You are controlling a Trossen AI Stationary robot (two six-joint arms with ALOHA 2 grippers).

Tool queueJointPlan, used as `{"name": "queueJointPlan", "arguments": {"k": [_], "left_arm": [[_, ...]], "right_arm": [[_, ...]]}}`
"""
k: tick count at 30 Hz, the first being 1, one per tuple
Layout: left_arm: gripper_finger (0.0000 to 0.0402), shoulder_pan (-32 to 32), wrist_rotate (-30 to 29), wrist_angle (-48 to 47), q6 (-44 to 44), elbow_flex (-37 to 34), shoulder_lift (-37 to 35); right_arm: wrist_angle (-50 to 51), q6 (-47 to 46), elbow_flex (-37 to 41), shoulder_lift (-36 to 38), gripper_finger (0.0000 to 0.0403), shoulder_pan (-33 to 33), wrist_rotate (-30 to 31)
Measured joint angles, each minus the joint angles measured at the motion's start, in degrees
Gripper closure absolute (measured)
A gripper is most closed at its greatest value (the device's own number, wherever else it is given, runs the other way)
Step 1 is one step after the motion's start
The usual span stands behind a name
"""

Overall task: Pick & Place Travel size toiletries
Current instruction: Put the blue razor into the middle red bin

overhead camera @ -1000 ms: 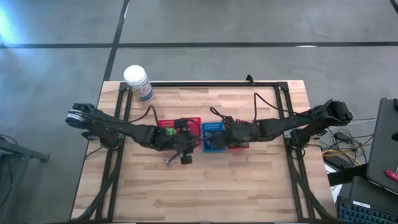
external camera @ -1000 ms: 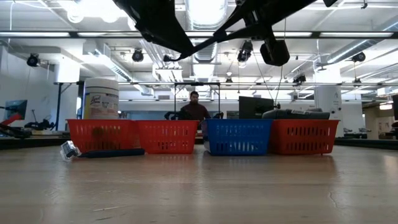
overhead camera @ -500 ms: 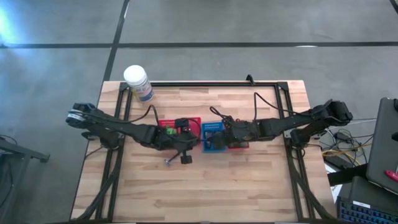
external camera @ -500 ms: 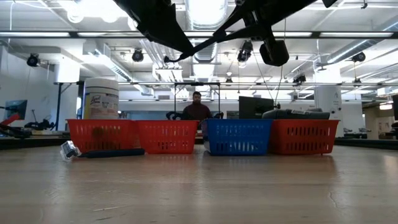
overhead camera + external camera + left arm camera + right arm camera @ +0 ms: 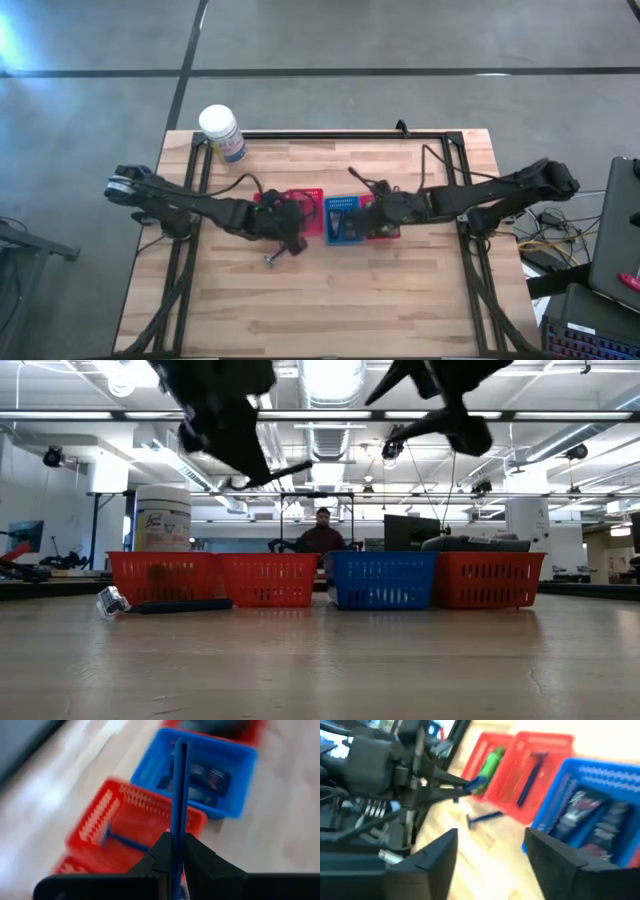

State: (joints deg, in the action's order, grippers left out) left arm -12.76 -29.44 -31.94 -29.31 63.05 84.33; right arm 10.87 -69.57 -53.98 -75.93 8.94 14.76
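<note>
Overhead, two dark arms reach in from the short ends of a wooden tabletop and meet over a row of small mesh baskets near its middle.

The left gripper is clamped tight on a thin blue-handled razor, which sticks straight out between its fingers, raised above the red basket next to the blue one. In the right wrist view the same razor shows as a blue tip in the left arm's fingers.

The right gripper hangs by the blue basket with its fingers standing apart and nothing between them.

The step in hand looks like carrying a razor to its basket. Next, I judge, the left arm must line the razor up over the red basket — one razor already lies there — lower it, then let go.

Counted:
- baskets — four in the level view, three red and one blue;
- razors — three: one held, one in the red basket, one on the tabletop beside the baskets, towards the front edge;
- green bottles — one, in the next red basket along;
- dark flat tubes — several in the blue basket, too jumbled to count;
- one large white jar at the back left corner.

A person sits in the room beyond.
</note>
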Motion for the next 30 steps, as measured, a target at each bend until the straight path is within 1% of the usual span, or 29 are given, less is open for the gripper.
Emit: {"name": "queueJointPlan", "arguments": {"k": [2,4,7,11,14,19,22,25,30], "left_arm": [[0.0373,1.19,-0.07,-0.03,-12.31,-0.75,0.00],[0.0372,2.50,-0.62,1.43,-21.41,-1.19,0.00],[0.0372,4.79,-0.90,4.09,-27.96,-1.78,0.50],[0.0372,8.05,-0.48,5.63,-33.57,-3.63,1.95],[0.0368,9.98,1.37,7.98,-36.77,-5.35,2.93],[0.0339,11.52,5.21,10.95,-38.97,-6.21,5.54],[0.0326,11.43,5.48,11.26,-39.83,-6.12,7.16],[0.0324,11.47,5.50,11.49,-40.10,-6.10,9.09],[0.0317,11.51,5.64,11.77,-39.78,-6.10,10.43]], "right_arm": [[3.27,-1.47,-0.02,2.01,0.0156,0.08,2.85],[6.21,-2.63,-0.02,3.52,0.0133,0.08,5.59],[8.70,-3.41,-0.02,5.37,0.0106,0.06,9.09],[8.45,-2.53,-0.02,6.59,0.0081,0.06,10.75],[8.46,-2.25,-0.02,6.57,0.0069,0.06,10.82],[8.49,-1.93,-0.02,6.55,0.0053,0.06,10.91],[8.46,-1.13,-0.02,6.55,0.0048,0.06,10.93],[8.43,-0.92,0.00,6.55,0.0046,0.10,10.93],[8.46,-0.37,0.00,6.48,0.0054,0.31,10.93]]}}
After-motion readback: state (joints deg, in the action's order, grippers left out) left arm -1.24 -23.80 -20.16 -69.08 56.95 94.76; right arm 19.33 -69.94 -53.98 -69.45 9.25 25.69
